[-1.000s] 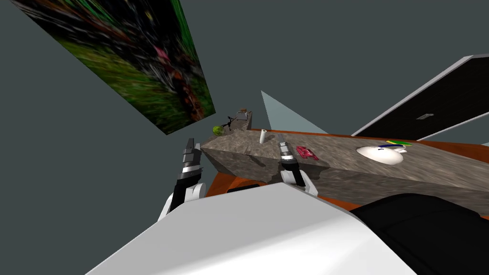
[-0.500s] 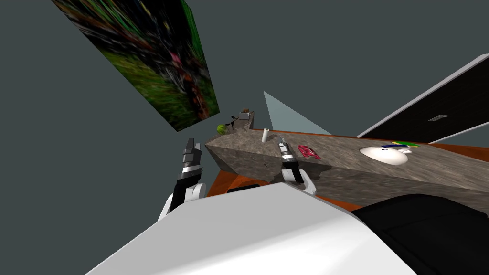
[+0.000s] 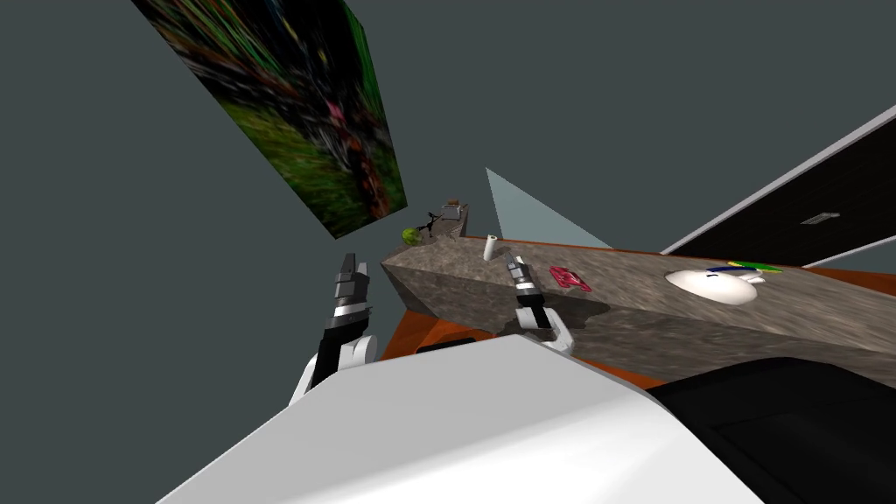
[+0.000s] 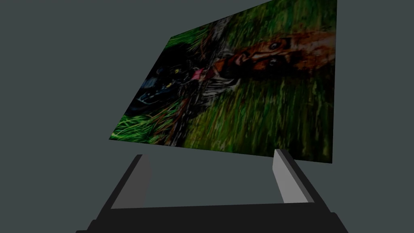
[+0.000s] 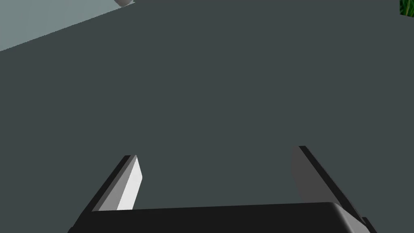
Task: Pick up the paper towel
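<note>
The paper towel [image 3: 491,248] is a small white roll standing upright near the far left end of a mottled grey-brown counter [image 3: 630,315]. My right gripper [image 3: 514,261] hangs over the counter just right of the roll and a little nearer to me, apart from it. In the right wrist view the right gripper [image 5: 216,151] stands open with nothing between its fingers. My left gripper [image 3: 350,259] is raised off the counter's left end, and the left wrist view shows that gripper [image 4: 208,153] open and empty.
A red object [image 3: 567,278] lies on the counter right of my right gripper. A white basin [image 3: 710,285] sits farther right. A green object [image 3: 409,234] and a small grey appliance [image 3: 451,210] stand at the far end. Orange cabinet fronts [image 3: 411,332] lie below.
The whole head picture has shifted: my view has turned, so the counter and wall picture sit further right. The roll now appears slightly closer to my right gripper. Both grippers stay open.
</note>
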